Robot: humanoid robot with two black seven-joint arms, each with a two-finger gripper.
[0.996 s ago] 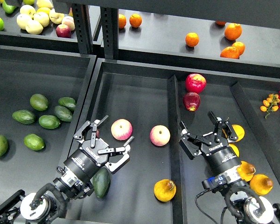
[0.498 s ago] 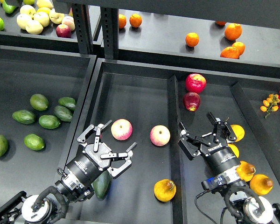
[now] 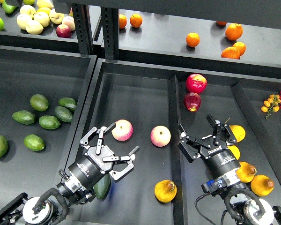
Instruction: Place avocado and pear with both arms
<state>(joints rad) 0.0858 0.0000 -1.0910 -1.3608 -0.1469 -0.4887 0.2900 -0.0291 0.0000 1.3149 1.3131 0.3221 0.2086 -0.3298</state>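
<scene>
The dark green avocado (image 3: 103, 186) lies in the middle tray near its front left, mostly hidden under my left arm. The yellow-orange pear (image 3: 165, 191) lies in the same tray at the front right, free of both grippers. My left gripper (image 3: 114, 149) is open and empty above the tray floor, just up and right of the avocado, near a pink-and-yellow apple (image 3: 122, 130). My right gripper (image 3: 204, 133) is open and empty over the right tray, up and right of the pear.
A second pink-and-yellow apple (image 3: 160, 136) lies mid-tray. Two red apples (image 3: 195, 83) sit at the right tray's back, yellow pears (image 3: 262, 184) by my right arm. Lighter avocados (image 3: 49, 122) fill the left tray. Oranges (image 3: 233, 32) and apples are on the back shelf.
My left gripper has moved right and slightly down, staying open. My right gripper has barely moved. The fruits have not moved.
</scene>
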